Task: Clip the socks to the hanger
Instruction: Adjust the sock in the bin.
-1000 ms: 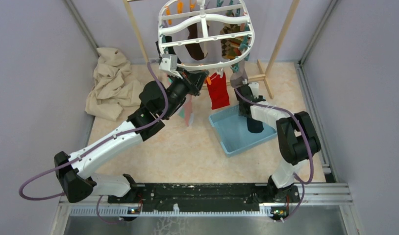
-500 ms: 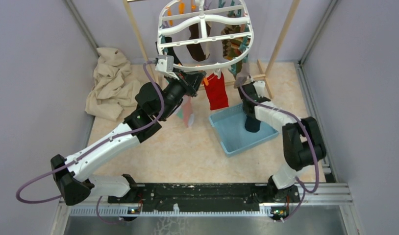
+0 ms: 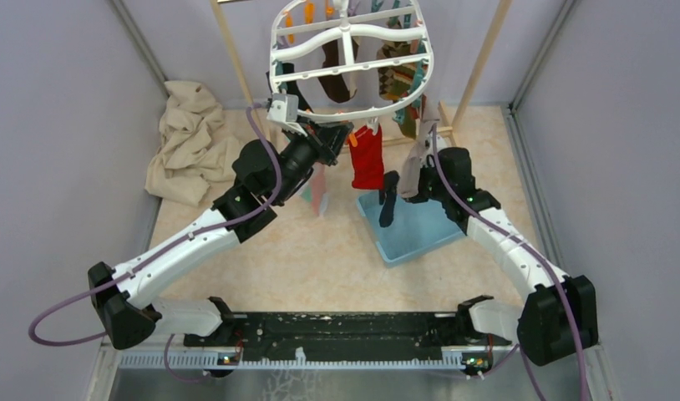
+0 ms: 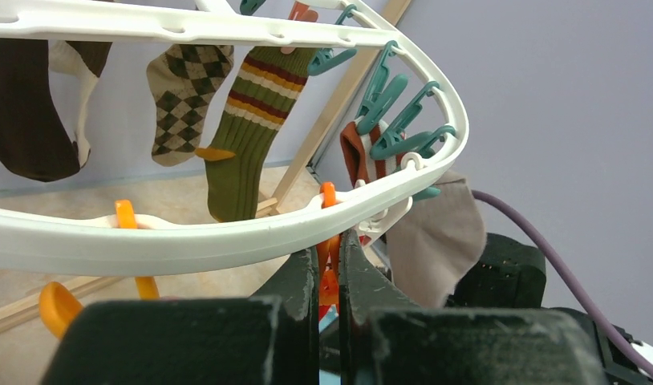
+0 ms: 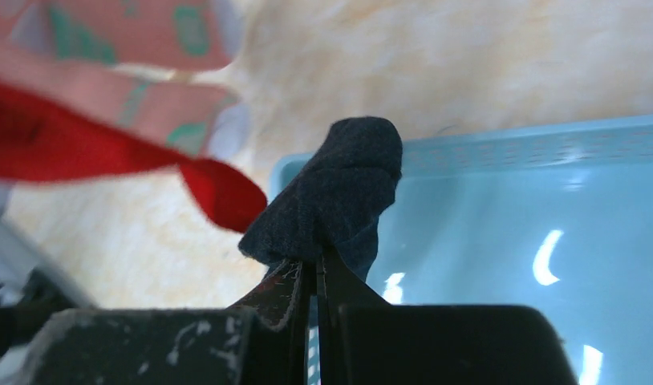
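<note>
Two socks appear at different stages. The red sock [image 3: 367, 159] already hangs from the near rim of the hanger [image 4: 187, 237], which is suspended above the middle of the worktop's far edge. Its long axis is vertical, with the upper end at the rim and the lower end pointing down at the worktop.

The left gripper [image 4: 327, 255] reaches up under that rim with its fingers drawn together on an orange peg [image 4: 329, 196]. This is probably to steady the frame or to work the peg for the next sock.

The navy sock [image 3: 388, 199] is clamped between the closed fingers of the right gripper [image 5: 315, 261]. It is held in the air over the far left corner of the blue tub [image 3: 420, 238], which sits toward the right edge of the worktop. The grip is near one end, and a short stub stands beyond the fingertips, a margin likely left for a peg to bite. The rest of the sock drops away, so its long axis is close to vertical. Whether the held end is the cuff or the toe cannot be told.

The navy sock hangs just beside the red sock without touching it, and below the rim, so it is not yet clipped.
</note>
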You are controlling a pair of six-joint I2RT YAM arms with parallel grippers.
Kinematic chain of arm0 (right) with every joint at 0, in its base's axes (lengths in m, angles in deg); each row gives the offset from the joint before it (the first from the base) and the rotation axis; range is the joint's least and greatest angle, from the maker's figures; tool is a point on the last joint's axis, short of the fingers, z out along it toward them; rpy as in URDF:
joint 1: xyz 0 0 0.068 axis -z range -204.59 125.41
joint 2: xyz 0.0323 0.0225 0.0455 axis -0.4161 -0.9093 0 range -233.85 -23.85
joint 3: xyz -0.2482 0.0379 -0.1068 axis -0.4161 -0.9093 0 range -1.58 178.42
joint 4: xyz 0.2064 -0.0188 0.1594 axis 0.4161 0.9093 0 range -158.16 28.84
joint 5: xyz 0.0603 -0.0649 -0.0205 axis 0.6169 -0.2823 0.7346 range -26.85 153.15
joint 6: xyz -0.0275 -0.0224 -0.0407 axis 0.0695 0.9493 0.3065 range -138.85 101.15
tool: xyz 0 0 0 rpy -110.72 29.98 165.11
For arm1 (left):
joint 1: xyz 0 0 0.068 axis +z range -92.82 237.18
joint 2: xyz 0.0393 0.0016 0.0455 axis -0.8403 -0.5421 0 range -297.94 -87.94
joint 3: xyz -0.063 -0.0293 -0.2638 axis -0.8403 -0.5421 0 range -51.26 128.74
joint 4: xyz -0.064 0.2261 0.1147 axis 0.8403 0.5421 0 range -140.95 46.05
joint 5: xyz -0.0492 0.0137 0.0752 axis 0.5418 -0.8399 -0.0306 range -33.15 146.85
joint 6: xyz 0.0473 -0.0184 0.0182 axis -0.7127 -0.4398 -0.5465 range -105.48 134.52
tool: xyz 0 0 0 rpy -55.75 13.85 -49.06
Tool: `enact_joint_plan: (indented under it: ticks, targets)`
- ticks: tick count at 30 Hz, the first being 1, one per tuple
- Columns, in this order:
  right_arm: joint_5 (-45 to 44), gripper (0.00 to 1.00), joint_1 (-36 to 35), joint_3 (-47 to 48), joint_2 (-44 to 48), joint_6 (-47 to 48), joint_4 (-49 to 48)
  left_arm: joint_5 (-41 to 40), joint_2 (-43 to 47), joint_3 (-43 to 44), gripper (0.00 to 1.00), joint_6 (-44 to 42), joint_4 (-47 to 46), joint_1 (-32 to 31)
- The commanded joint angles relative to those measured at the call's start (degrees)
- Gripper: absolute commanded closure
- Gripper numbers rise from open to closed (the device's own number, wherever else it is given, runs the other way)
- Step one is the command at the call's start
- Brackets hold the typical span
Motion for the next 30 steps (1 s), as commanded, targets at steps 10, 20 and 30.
enact_joint_plan:
  ticks: [10, 20, 30]
  targets:
    - [18.91, 1.00, 0.84, -3.62, -0.79, 6.26, 5.93, 3.22, -1.05, 1.00, 1.00, 1.29, -0.20, -0.19]
    - [8.45, 1.00, 0.36, -2.38, -5.97, 7.79, 8.25, 2.45, -0.41, 0.92, 1.00, 0.65, 0.41, -0.19]
    - [10.71, 1.00, -4.27, 8.12, -0.86, 8.80, 11.62, 2.97, -1.00, 1.48, 1.00, 0.61, 0.33, -0.19]
